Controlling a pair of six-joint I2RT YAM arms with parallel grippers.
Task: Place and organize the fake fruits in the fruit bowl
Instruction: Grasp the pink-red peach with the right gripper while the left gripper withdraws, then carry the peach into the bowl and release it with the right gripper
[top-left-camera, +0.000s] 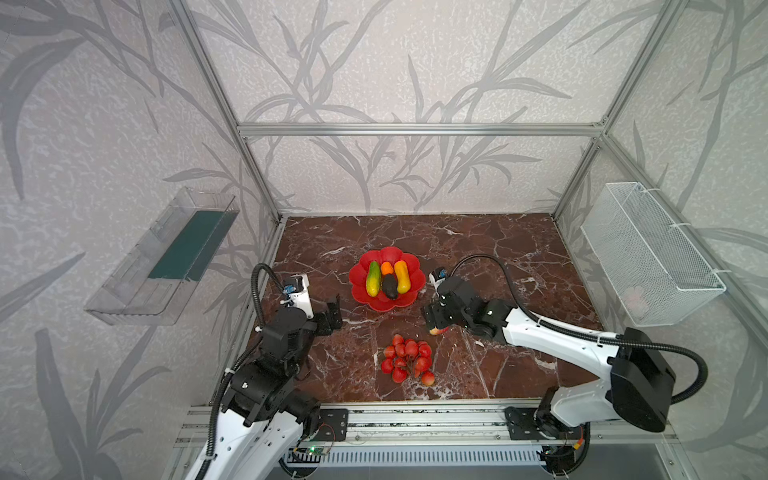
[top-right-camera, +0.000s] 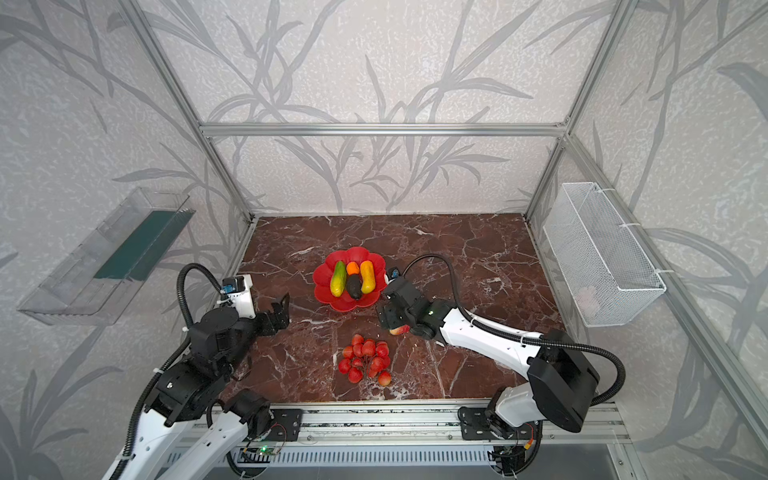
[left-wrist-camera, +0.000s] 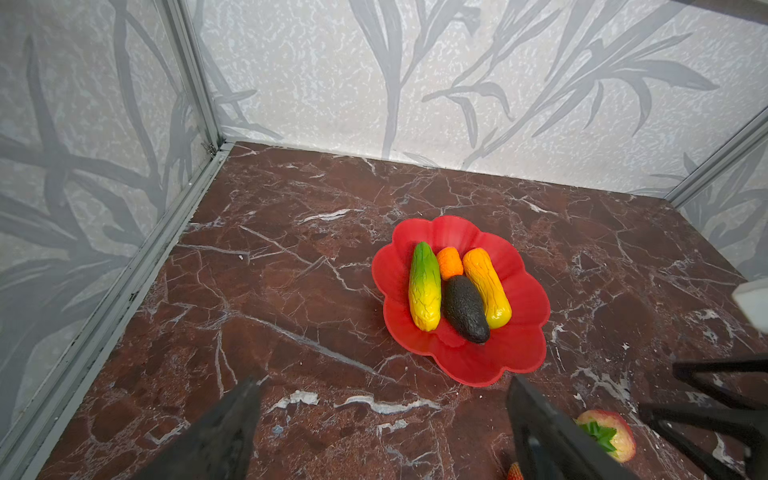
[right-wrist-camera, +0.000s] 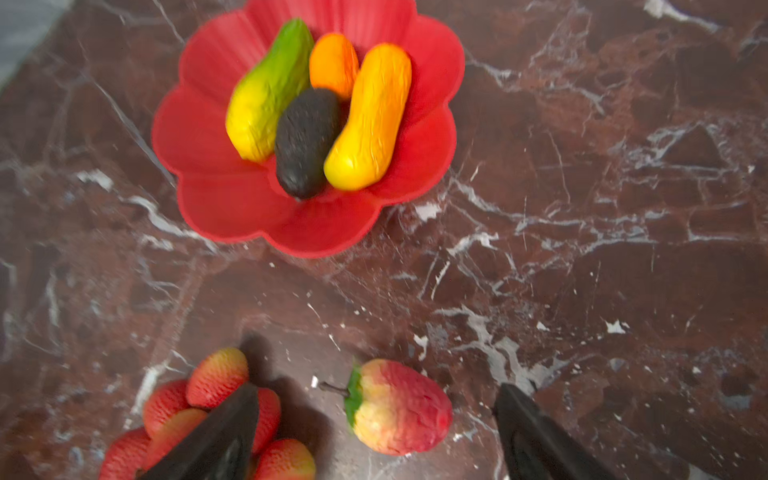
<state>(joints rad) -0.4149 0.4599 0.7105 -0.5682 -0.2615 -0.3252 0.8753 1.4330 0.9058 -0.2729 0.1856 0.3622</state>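
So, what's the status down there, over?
Left jaws open, empty. Right jaws open above the apple on the table, not gripping. Cucumber, orange, avocado, gourd in red bowl; berry bunch still out. Nothing blocking.

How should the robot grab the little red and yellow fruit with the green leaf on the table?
Best across its plump middle, coming down from above. The red-yellow fruit lies on its side on the marble table, stem and green leaf poking out one end, where a grip would likely slip. The open right gripper lines up end to end with it, so turning the wrist should help.
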